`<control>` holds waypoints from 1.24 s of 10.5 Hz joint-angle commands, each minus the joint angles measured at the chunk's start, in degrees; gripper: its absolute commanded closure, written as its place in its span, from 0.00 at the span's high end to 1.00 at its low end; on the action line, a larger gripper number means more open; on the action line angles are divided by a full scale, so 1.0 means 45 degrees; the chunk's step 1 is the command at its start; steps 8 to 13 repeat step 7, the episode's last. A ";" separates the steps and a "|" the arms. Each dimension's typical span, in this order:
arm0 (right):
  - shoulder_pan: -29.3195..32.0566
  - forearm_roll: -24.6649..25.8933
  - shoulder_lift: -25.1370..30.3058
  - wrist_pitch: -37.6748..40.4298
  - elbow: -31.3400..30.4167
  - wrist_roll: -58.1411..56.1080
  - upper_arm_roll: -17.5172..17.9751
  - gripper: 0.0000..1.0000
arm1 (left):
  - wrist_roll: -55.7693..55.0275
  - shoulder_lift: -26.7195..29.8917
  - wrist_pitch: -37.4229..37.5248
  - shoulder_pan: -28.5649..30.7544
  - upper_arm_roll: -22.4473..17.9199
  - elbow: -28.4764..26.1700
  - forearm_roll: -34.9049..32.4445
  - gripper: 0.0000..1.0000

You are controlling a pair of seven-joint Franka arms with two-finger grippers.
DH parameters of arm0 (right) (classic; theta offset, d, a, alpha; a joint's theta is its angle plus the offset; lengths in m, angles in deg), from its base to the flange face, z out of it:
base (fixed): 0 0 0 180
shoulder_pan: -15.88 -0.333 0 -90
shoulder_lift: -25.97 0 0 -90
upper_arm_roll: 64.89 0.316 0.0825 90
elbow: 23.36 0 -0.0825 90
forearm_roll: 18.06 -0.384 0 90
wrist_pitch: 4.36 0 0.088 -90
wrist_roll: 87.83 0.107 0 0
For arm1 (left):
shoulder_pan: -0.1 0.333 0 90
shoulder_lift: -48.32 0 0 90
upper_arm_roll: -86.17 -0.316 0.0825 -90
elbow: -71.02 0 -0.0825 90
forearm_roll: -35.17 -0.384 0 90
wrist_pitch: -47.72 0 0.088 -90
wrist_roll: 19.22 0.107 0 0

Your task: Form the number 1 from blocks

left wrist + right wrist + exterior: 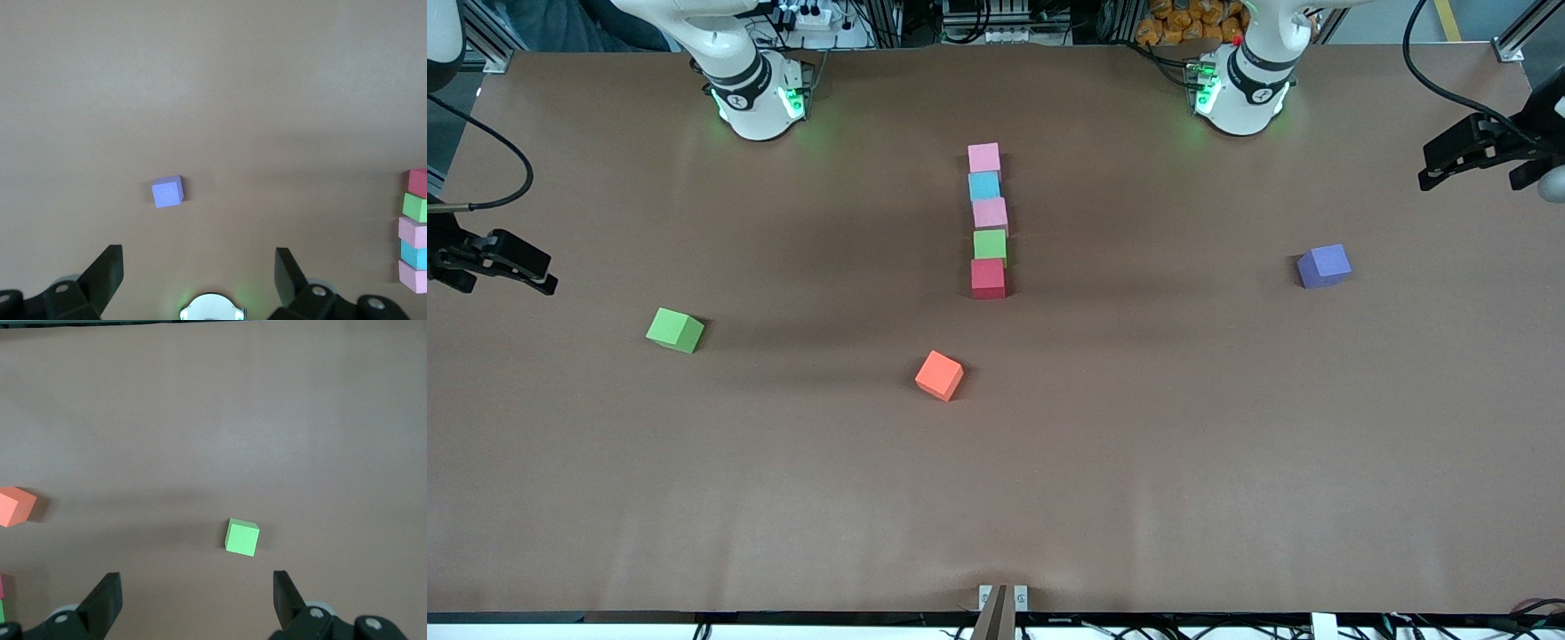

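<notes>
Centrally on the brown table (1138, 462), a straight single-file row of five matte foam cubes is seen, running toward the front camera: light pink cube (983, 157), sky blue cube (984, 186), second light pink cube (990, 214), green cube (990, 244), crimson cube (988, 278). Neighbouring cubes appear to touch, with slight sideways offsets along the line. The figure 1 is judged complete as laid.

Three spare cubes are noted lying loose and well apart from the row: an orange foam cube (940, 375) nearer the camera than the crimson end, a second green foam cube (675, 330) toward the right arm's end, and a purple foam cube (1323, 266) toward the left arm's end.

The left gripper (199, 273) is held above the table near the purple cube, fingers spread wide, nothing between them. The right gripper (197, 599) is held above the table near the spare green cube, likewise spread and empty. Both arms are waiting at the table's ends.

No further placement is judged necessary; at most, a light nudge to straighten the row would be called for.
</notes>
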 commanded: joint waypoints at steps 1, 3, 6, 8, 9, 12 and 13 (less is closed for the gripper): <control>0.0281 -0.0212 -0.0136 0.0118 0.0314 0.0080 0.0187 1.00 | 0.0169 -0.0109 0.0314 0.0034 0.0084 0.0349 0.0201 1.00; 0.0281 -0.0212 -0.0136 0.0118 0.0314 0.0080 0.0187 1.00 | 0.0129 -0.0109 0.0314 0.0053 0.0104 0.0330 0.0201 1.00; 0.0281 -0.0212 -0.0136 0.0118 0.0314 0.0060 0.0187 1.00 | 0.0207 -0.0109 0.0314 0.0053 0.0084 0.0329 0.0220 1.00; 0.0281 -0.0212 -0.0136 0.0118 0.0314 0.0060 0.0187 1.00 | 0.0285 -0.0109 0.0314 0.0092 0.0084 0.0329 0.0201 1.00; 0.0281 -0.0212 -0.0136 0.0118 0.0314 0.0060 0.0187 1.00 | 0.0285 -0.0109 0.0314 0.0092 0.0084 0.0329 0.0201 1.00; 0.0281 -0.0212 -0.0136 0.0118 0.0314 0.0060 0.0187 1.00 | 0.0285 -0.0109 0.0314 0.0092 0.0084 0.0329 0.0201 1.00; 0.0281 -0.0212 -0.0136 0.0118 0.0314 0.0060 0.0187 1.00 | 0.0285 -0.0109 0.0314 0.0092 0.0084 0.0329 0.0201 1.00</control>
